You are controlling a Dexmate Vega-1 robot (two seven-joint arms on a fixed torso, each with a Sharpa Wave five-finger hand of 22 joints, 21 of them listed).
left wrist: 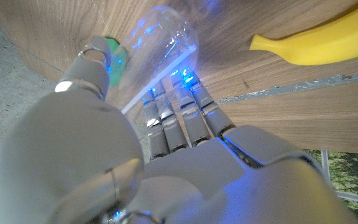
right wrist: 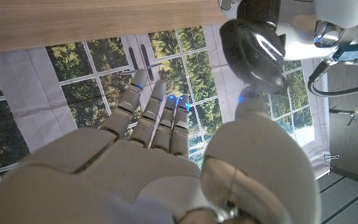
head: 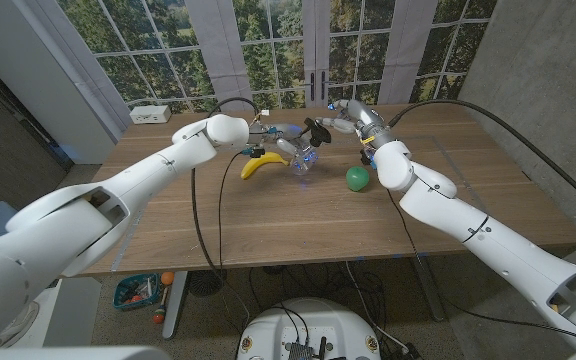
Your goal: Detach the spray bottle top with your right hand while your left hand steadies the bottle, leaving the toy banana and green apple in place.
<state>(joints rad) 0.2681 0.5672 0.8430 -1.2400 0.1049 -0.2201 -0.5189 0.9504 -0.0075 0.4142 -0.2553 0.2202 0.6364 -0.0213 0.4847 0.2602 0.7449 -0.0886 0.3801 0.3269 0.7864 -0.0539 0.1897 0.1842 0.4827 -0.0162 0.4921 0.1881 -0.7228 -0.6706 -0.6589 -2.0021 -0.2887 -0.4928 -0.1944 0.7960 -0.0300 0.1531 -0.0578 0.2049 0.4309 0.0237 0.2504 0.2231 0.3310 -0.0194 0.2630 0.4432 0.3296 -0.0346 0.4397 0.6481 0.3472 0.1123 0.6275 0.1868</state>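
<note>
My left hand (head: 280,138) grips the clear spray bottle (head: 303,160) just above the table, its fingers (left wrist: 176,118) wrapped round the body (left wrist: 163,43). The black spray top (head: 316,129) sits right above the bottle, between the two hands. My right hand (head: 344,120) reaches for the top from the right, not yet holding it. Whether the top still sits on the bottle's neck I cannot tell. The yellow toy banana (head: 261,166) lies just left of the bottle. The green apple (head: 356,178) stands to its right.
A white box (head: 150,113) sits at the table's far left corner. Windows stand behind the far edge. Cables hang from my left arm across the wooden table (head: 268,225).
</note>
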